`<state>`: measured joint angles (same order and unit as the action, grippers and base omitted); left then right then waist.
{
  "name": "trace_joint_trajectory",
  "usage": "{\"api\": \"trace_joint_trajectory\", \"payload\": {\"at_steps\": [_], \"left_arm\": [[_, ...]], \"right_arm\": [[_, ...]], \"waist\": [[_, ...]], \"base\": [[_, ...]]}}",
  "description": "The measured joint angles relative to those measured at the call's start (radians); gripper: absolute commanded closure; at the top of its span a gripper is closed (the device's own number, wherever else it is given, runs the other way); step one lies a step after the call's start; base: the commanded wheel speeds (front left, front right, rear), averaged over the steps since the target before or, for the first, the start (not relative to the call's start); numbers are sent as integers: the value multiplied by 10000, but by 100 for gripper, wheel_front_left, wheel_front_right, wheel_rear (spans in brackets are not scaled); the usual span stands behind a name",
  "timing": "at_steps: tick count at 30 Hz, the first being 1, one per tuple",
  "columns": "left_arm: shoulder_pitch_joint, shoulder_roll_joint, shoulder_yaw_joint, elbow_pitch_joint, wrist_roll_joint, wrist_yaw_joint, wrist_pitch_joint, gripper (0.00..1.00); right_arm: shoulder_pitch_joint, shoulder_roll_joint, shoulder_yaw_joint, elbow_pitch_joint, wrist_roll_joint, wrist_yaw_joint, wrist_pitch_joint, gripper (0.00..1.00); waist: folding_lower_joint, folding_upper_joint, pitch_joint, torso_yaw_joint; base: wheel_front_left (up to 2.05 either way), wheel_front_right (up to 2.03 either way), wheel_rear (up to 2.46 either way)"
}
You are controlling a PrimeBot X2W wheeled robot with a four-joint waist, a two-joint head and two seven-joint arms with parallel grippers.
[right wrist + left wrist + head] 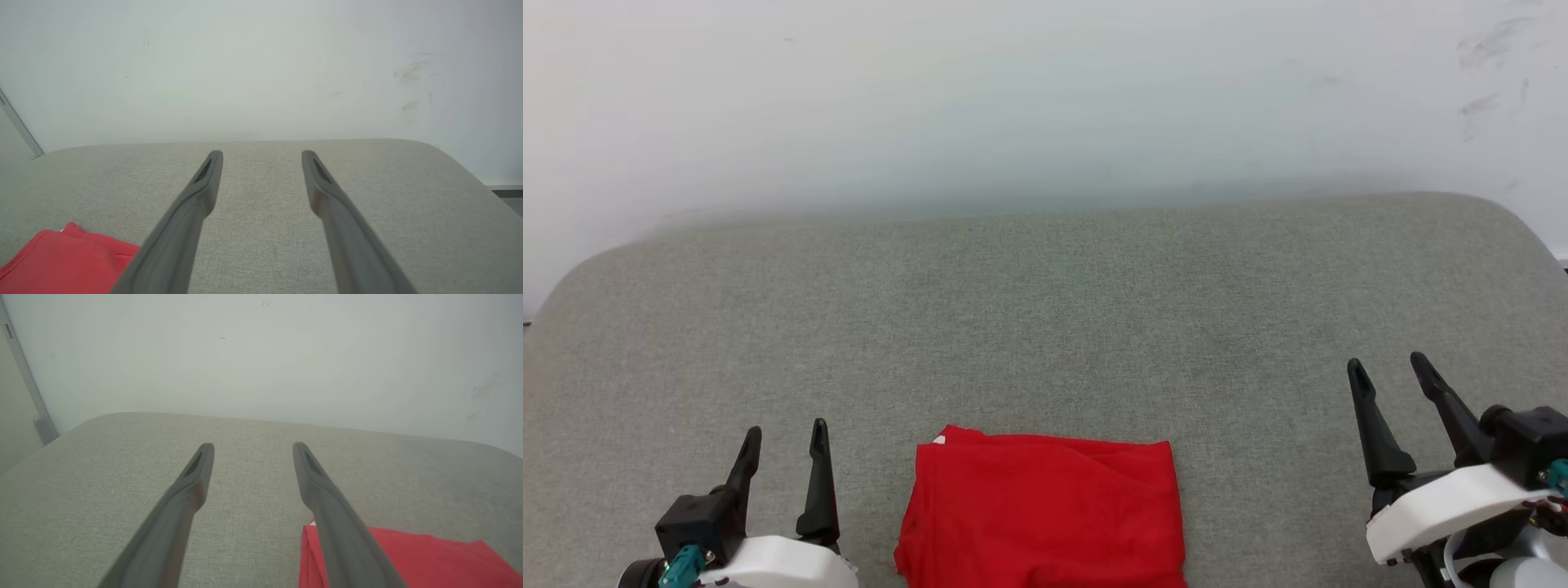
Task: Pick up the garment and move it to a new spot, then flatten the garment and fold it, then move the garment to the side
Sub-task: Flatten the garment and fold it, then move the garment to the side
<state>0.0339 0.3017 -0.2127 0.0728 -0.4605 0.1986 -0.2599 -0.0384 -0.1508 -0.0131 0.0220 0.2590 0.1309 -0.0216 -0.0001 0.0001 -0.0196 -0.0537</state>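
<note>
The garment (1042, 510) lies folded into a neat red rectangle at the near middle of the grey cushioned surface (1045, 327); a sliver of white peeks out at its far left corner, and no lettering shows. My left gripper (786, 441) stands open to the garment's left, apart from it. My right gripper (1388, 365) is open far off to the right. In the left wrist view the garment (425, 559) sits at the lower right beside my open gripper (253, 446). In the right wrist view the garment (61, 261) sits lower left of my open gripper (262, 153).
A pale wall (1045, 98) rises straight behind the grey surface, which has rounded far corners. A grey vertical frame strip (24, 379) stands at the far left edge. Bare grey fabric spreads left, right and beyond the garment.
</note>
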Motion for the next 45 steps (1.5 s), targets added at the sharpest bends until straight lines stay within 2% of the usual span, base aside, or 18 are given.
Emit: {"api": "trace_joint_trajectory", "payload": {"at_steps": [8, 18, 26, 32, 37, 45], "left_arm": [[254, -2, 94, 59, 309, 50, -2, 0], [217, -107, 242, 12, 476, -58, -17, 0], [-87, -261, 322, -111, 616, -203, -17, 0], [-553, -550, 334, -443, 844, -332, -31, 0], [-880, -890, 391, -566, 1110, -487, -31, 0], [-1291, -1361, 512, -527, 1425, -842, -31, 0]], "right_arm": [[584, 385, -155, -514, -757, 0, -119, 0], [649, 535, -201, -744, -830, 0, 267, 0], [671, 339, -654, -320, -405, 0, 1319, 0], [775, -301, -476, 268, 1476, 0, 3486, 0], [706, -836, 389, 454, 2878, -2, 5321, 0], [198, -775, 1735, 399, 4746, 0, 6360, 0]], "waist": [[0, 0, -134, 64], [1, -1, -94, 23], [1, 0, 127, 130], [2, 0, 657, 493], [2, 0, 1261, 897], [3, -1, 2080, 1545]], "base": [[0, 0, 0], [0, 0, 0], [0, 0, 0], [0, 0, 0], [0, 0, 0], [0, 0, 0]]}}
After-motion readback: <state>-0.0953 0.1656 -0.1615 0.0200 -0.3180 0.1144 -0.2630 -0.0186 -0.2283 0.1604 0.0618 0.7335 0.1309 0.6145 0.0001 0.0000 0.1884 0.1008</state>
